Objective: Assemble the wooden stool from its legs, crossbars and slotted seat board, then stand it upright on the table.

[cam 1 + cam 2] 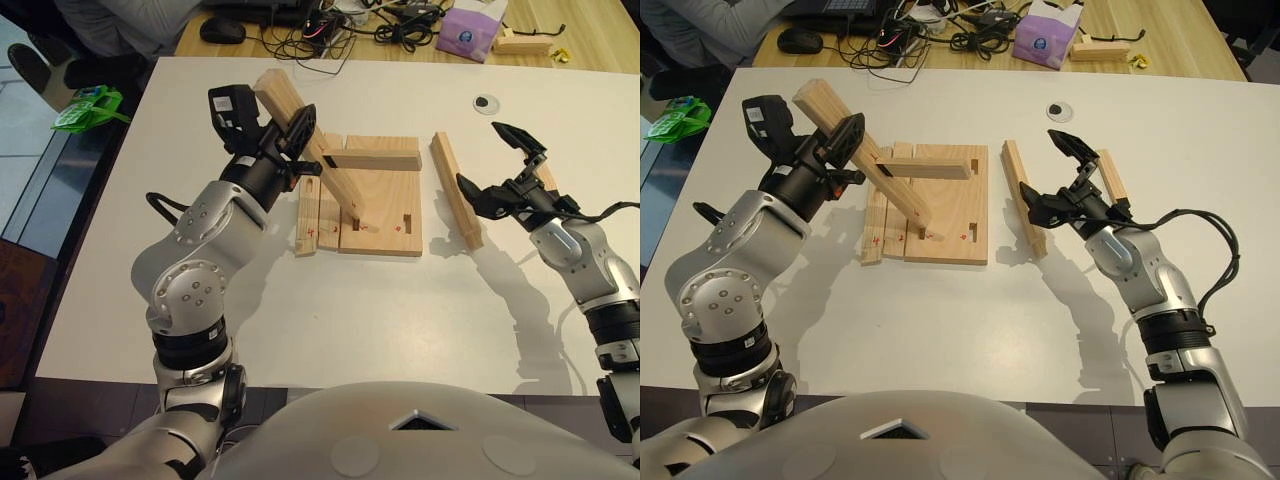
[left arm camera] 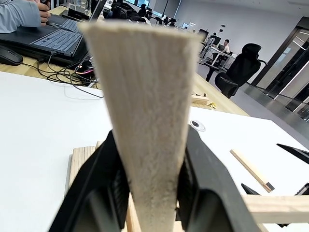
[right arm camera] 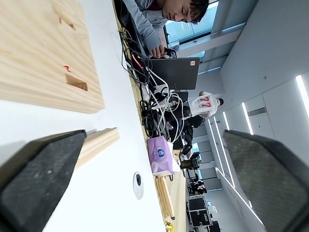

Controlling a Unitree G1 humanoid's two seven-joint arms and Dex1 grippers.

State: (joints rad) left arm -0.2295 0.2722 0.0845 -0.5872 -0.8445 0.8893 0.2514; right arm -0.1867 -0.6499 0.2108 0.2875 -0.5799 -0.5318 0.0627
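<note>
Centre of the frame: the pale square wooden seat board with cut slots lies flat on the white worktop. A light wooden leg leans over it, tilted up towards the upper left. Its lower end sits on the board at a slot near the lower left corner; whether it is seated in that slot, I cannot tell. The left claw has that leg clamped between its black fingers, high on its length, with the top end poking out above the grip.

A short wooden crossbar juts out in the air above the board, its left end touching the tilted leg. Hard against the board's left edge lie two narrow wooden strips, flat and side by side. Just right of the board, apart from it, a long wooden bar lies running top to bottom.

Over on the right, the right claw hangs above the worktop with its fingers spread wide, nothing between them, the lower fingertip just beside that long bar. A thin wooden stick lies right behind it.

Farther up, a small white round disc with a black spot sits on the worktop. Past the worktop's top edge there is a tangle of black cables and a purple tissue pack.
</note>
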